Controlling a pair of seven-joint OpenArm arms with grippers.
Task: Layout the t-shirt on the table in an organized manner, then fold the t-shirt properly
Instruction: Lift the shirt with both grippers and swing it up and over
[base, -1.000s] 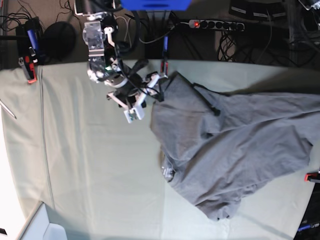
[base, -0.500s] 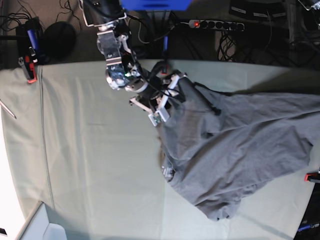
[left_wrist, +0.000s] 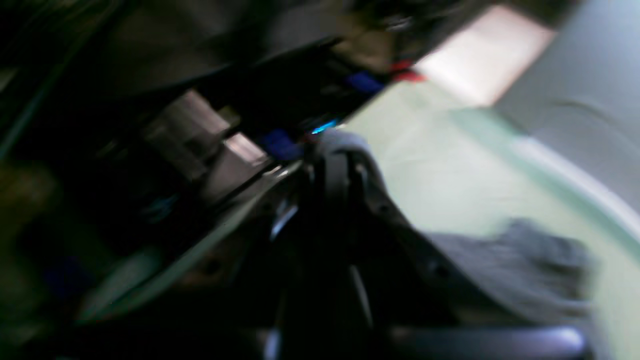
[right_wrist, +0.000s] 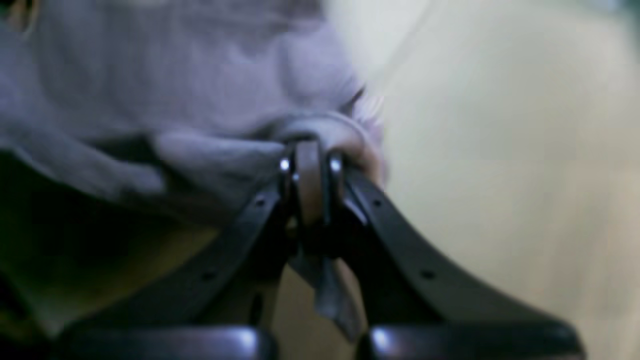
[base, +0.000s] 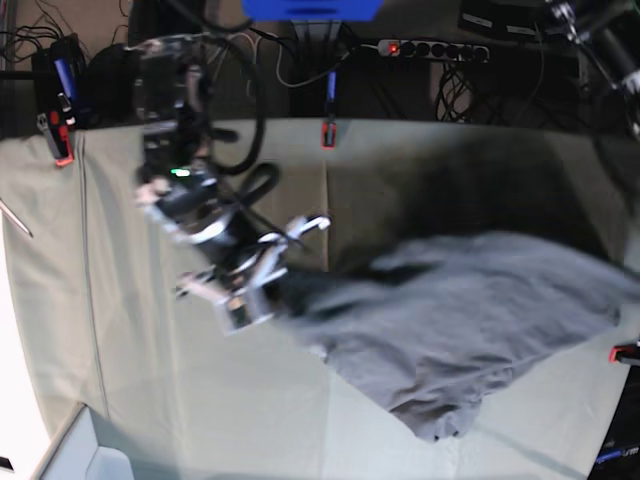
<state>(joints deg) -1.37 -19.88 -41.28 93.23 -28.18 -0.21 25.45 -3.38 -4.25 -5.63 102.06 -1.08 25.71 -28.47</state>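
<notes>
**Right gripper pinches the grey t-shirt's edge; left arm mostly out of the overhead view**

In the base view, the t-shirt (base: 470, 320) lies rumpled across the right half of the table (base: 150, 400), its fabric blurred and drawn out leftward into a narrow point. That point ends at the right gripper (base: 262, 285), which sits on the left side of this view, angled down over the pale green cloth. A bunched lobe of the shirt reaches toward the table's near edge, and the shirt's far right runs close to the table's right edge, near a red clamp (base: 625, 352).

The right wrist view shows the right gripper (right_wrist: 310, 170) with its two dark fingers (right_wrist: 400, 250) pressed together on a fold of the t-shirt (right_wrist: 165, 80). A small scrap of grey cloth hangs below the pinch between the fingers. The table (right_wrist: 525, 175) fills the right of that view.

The left wrist view is heavily blurred. The left gripper (left_wrist: 336, 167) shows as a dark shape with its fingers drawn together; I cannot tell whether any cloth is caught between them. A crumpled part of the t-shirt (left_wrist: 520, 270) lies to its lower right on the table (left_wrist: 450, 165).

Beyond the far edge, a power strip (base: 430, 48) rests among cables.
</notes>
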